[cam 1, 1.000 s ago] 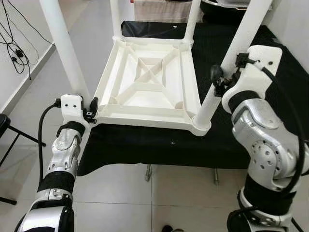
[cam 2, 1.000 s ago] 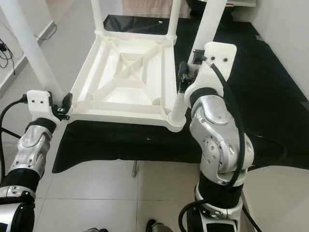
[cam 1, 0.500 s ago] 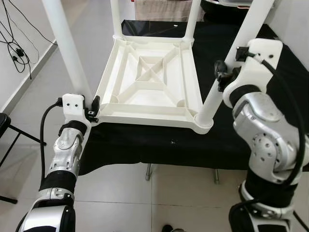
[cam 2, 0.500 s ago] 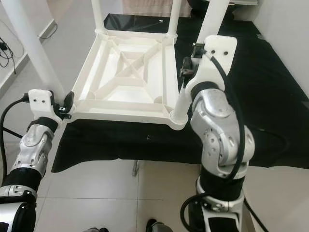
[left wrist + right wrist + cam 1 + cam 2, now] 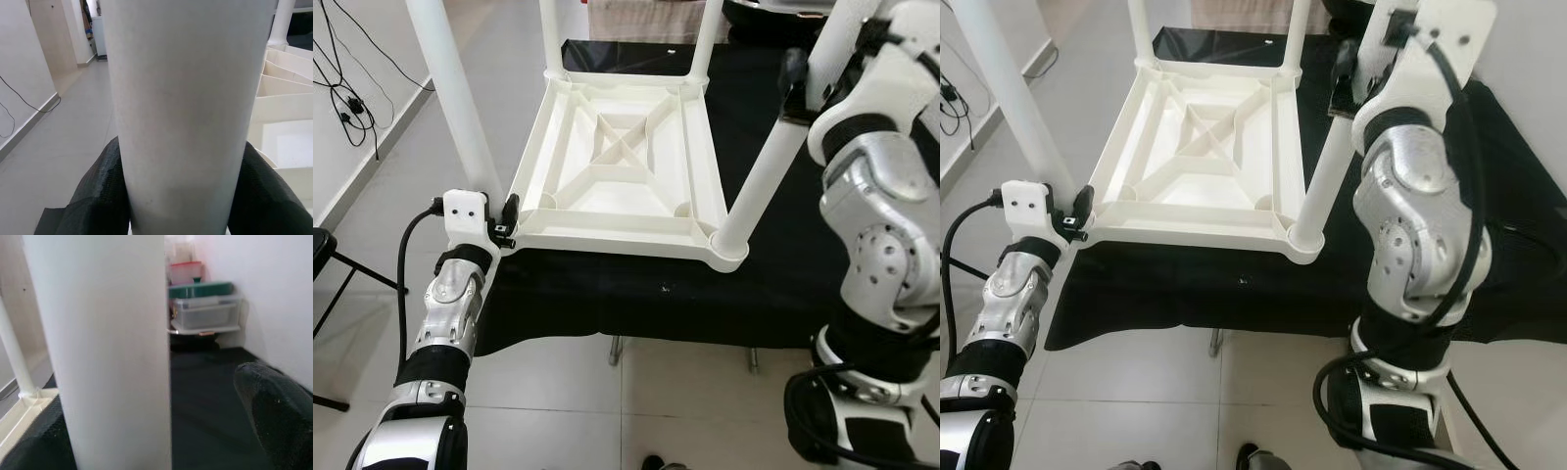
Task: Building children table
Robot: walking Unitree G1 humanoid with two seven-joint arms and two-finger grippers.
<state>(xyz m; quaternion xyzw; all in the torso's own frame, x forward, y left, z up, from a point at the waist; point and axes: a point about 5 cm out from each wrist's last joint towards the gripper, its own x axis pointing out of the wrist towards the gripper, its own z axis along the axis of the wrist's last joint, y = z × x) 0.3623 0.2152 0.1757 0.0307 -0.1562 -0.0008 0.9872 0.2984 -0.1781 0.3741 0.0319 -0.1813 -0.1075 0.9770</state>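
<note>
left tool [image 5: 505,221] clamps near-left leg [image 5: 458,98] at its base; right tool [image 5: 800,83] loosely straddles near-right leg [image 5: 767,168]

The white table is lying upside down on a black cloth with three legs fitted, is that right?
Not quite. The table does lie upside down on the black cloth, but the left eye view shows four legs fitted, one at each corner, not three.

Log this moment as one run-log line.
table top: upside down on black cloth | left gripper: shut on near-left leg | right gripper: around near-right leg, jaws open
</note>
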